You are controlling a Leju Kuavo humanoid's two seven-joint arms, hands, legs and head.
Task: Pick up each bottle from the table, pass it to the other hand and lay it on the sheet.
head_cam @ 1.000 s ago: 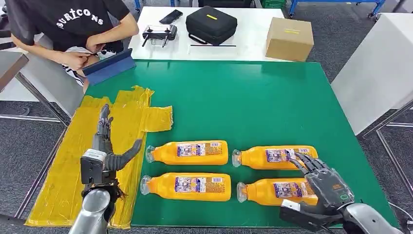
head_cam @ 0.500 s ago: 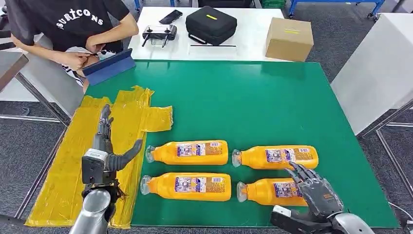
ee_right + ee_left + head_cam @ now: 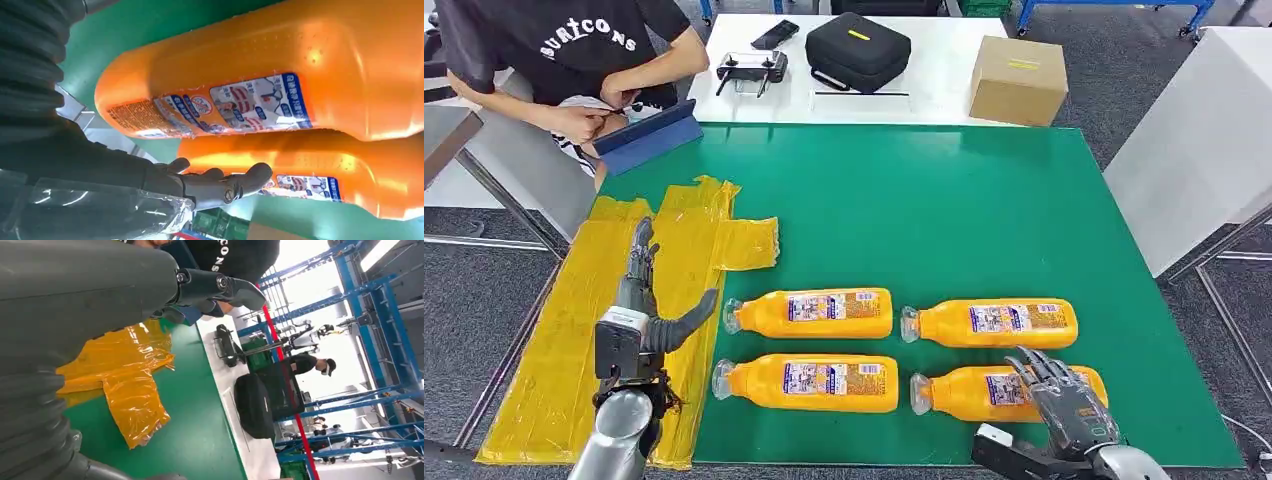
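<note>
Four orange bottles lie on their sides on the green table (image 3: 924, 210), in two rows. The near right bottle (image 3: 984, 392) has my right hand (image 3: 1064, 405) over its base end, fingers spread and holding nothing. The right wrist view has this bottle (image 3: 280, 85) close up, with the far right bottle (image 3: 320, 170) behind my fingers (image 3: 220, 182). The far right bottle (image 3: 994, 322), far left bottle (image 3: 814, 312) and near left bottle (image 3: 809, 381) lie untouched. My left hand (image 3: 644, 300) hovers open over the yellow sheet (image 3: 564, 330), thumb pointing toward the bottles.
A person (image 3: 564, 50) sits at the far left corner with a blue tablet case (image 3: 646, 135). A white table behind holds a black case (image 3: 857, 50), a controller (image 3: 751, 70) and a cardboard box (image 3: 1018, 80). A second white table (image 3: 1204, 130) stands at right.
My right hand has come down, with little sideways movement, over the near right bottle's base end. My left hand has hardly moved.
</note>
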